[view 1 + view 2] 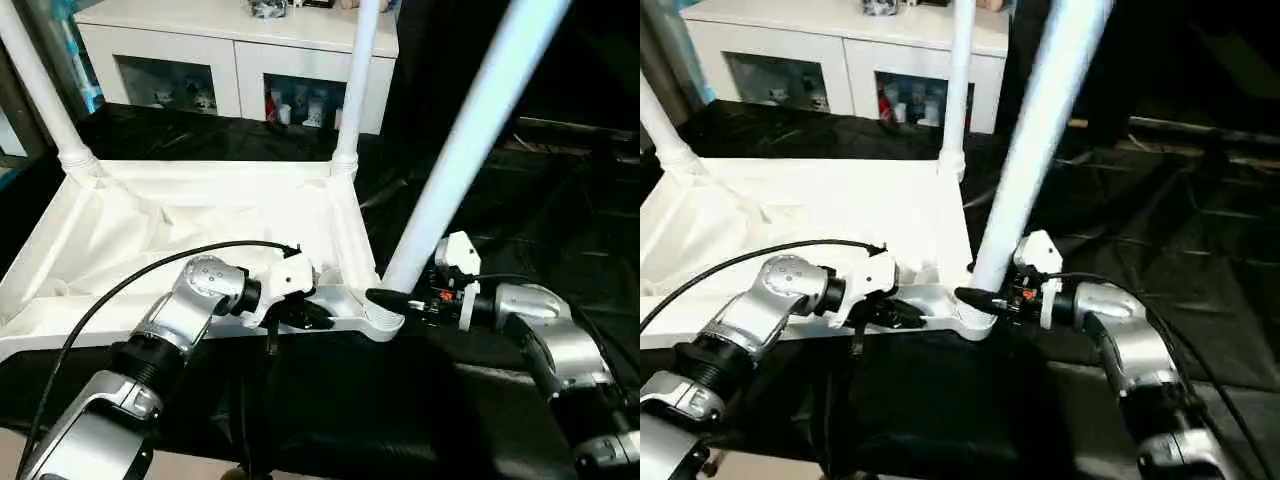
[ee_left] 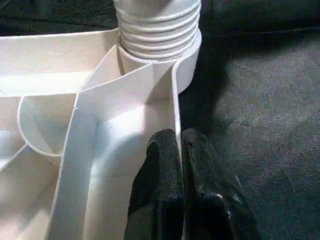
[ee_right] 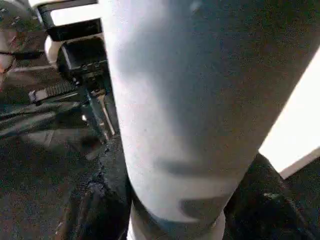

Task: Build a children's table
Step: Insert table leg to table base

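The children's table [image 1: 170, 215] lies upside down on the black-draped work table, ribbed underside up. Two white legs [image 1: 355, 90] stand in the far corner sockets. A third leg [image 1: 470, 150] leans out of the near right socket [image 1: 383, 322]. My right gripper [image 1: 397, 298] is shut on this leg just above the socket, and the leg [image 3: 180, 125] sits between its dark fingers [image 3: 262, 200]. At the table's near rim [image 2: 175, 115], beside that socket, my left gripper [image 1: 308, 317] is shut on the thin wall. The leg's ridged end [image 2: 157, 27] sits in the socket ahead of the left fingers [image 2: 157, 190].
A white cabinet [image 1: 240, 50] with glass doors stands behind the work table. Wrinkled black cloth [image 1: 530, 200] covers the surface to the right of the white table. A black cable [image 1: 150, 275] arcs over my left forearm.
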Controlling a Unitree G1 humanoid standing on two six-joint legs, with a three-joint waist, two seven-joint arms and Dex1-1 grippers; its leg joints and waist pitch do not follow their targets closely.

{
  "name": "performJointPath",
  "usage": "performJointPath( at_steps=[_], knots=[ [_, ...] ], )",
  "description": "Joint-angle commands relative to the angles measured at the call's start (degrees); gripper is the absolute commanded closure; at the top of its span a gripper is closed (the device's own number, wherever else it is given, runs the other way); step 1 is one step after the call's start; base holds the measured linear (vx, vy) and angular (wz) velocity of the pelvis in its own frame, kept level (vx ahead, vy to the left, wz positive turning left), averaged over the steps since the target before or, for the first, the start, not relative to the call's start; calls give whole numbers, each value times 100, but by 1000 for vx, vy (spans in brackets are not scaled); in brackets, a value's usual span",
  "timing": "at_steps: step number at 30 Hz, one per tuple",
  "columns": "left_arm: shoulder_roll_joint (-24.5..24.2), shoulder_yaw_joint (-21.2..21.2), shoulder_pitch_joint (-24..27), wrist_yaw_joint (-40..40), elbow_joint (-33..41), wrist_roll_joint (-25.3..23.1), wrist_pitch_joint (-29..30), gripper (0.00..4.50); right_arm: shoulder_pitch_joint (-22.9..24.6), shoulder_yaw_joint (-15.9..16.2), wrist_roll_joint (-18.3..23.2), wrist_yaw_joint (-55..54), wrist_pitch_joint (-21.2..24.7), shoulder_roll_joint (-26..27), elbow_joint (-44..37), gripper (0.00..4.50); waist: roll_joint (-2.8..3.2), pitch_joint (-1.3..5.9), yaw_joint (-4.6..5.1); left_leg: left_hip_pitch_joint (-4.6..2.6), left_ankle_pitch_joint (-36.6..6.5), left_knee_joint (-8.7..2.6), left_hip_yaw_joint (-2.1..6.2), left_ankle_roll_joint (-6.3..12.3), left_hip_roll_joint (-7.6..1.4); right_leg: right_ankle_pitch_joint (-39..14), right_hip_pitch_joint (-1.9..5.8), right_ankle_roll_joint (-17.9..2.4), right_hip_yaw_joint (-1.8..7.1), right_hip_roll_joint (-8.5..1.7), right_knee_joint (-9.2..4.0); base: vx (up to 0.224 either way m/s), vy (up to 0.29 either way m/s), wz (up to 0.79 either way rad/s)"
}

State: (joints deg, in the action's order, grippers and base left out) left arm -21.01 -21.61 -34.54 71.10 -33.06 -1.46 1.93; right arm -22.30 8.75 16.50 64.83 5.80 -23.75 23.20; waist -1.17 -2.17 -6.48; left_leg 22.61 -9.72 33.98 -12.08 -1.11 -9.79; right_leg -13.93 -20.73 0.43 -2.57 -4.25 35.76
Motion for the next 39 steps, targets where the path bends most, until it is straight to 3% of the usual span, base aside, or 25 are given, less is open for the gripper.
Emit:
performJointPath(
  at_steps=[1,6,8,11,13,16,20,22,25,28,29,31,34,36,39],
  knots=[
    [-43,-210,-83,244,-60,-158,-151,450,268,411,-352,294,205,-130,412,259,8,259,39,-241,-1730,-514,249,-155,-474,-771,41,-1314,272,-540,-474,0,0,0],
    [-115,-274,-162,412,-148,-204,-250,450,211,619,-437,668,125,-211,533,259,-17,259,16,-232,-1622,-501,234,-56,-474,-622,59,-1359,262,-540,-464,0,0,0],
    [-122,-266,-200,413,-184,-207,-267,450,181,634,-437,736,84,-203,600,259,2,246,17,-244,-1774,-515,244,-112,-481,-890,40,-1349,266,-554,-490,0,0,0],
    [-126,-224,-222,381,-211,-198,-261,450,173,628,-412,752,81,-184,603,259,-21,215,27,-286,-2227,-541,269,-264,-489,-1586,6,-1255,283,-584,-552,0,0,0],
    [-128,-199,-227,357,-221,-177,-253,450,170,608,-418,754,75,-163,604,259,-27,217,31,-302,-2333,-557,286,-334,-497,-1756,-6,-1187,292,-588,-571,0,0,0],
    [-114,-151,-230,310,-245,-156,-250,450,148,544,-447,612,26,-105,670,259,-30,219,32,-307,-2272,-565,278,-325,-495,-1602,-5,-1203,293,-578,-568,0,0,0],
    [-50,-24,-302,104,-336,-118,-141,450,-54,221,-463,-169,7,150,1065,259,-31,191,76,-312,-2477,-588,299,-390,-476,-1994,-10,-1178,288,-598,-608,0,0,0],
    [9,58,-405,-115,-441,-143,-31,450,-211,20,-467,-676,-33,294,1319,260,-27,172,124,-321,-2744,-610,349,-515,-473,-2525,-24,-1037,278,-613,-646,0,0,0],
    [159,257,-630,-512,-642,-92,231,450,-414,-229,-505,-1458,-168,508,1619,260,-33,182,207,-340,-3025,-614,399,-657,-464,-2897,-47,-901,255,-627,-677,0,0,0],
    [256,365,-787,-767,-778,-67,404,450,-488,-296,-528,-1740,-203,623,1713,260,-36,217,233,-232,-2641,-656,400,-600,-465,-2291,41,-925,237,-595,-618,-2,18,-14],
    [302,391,-893,-959,-894,-114,503,450,-532,-299,-564,-1877,-233,689,1782,260,-25,244,216,-253,-2370,-654,364,-573,-475,-1685,17,-1039,246,-566,-578,12,25,-19],
    [409,423,-1126,-1383,-1184,-235,681,450,-663,-287,-662,-2232,-262,863,2015,260,-42,244,199,-274,-2067,-588,273,-422,-431,-1223,-14,-1202,258,-559,-576,0,0,0],
    [551,461,-1326,-1803,-1443,-326,896,450,-852,-279,-768,-2663,-262,1046,2351,260,-44,224,176,-275,-2042,-560,271,-316,-430,-1587,-22,-1162,266,-587,-625,0,0,0],
    [725,510,-1468,-2175,-1601,-365,1109,450,-1061,-308,-793,-3045,-187,1248,2657,260,-44,226,191,-268,-2015,-575,280,-365,-442,-1621,-17,-1170,254,-569,-610,0,0,0],
    [843,511,-1532,-2343,-1662,-386,1222,450,-1216,-355,-760,-3253,-98,1410,2842,260,-37,243,183,-256,-1810,-571,265,-300,-445,-1164,5,-1232,255,-549,-574,0,0,0]
  ],
)
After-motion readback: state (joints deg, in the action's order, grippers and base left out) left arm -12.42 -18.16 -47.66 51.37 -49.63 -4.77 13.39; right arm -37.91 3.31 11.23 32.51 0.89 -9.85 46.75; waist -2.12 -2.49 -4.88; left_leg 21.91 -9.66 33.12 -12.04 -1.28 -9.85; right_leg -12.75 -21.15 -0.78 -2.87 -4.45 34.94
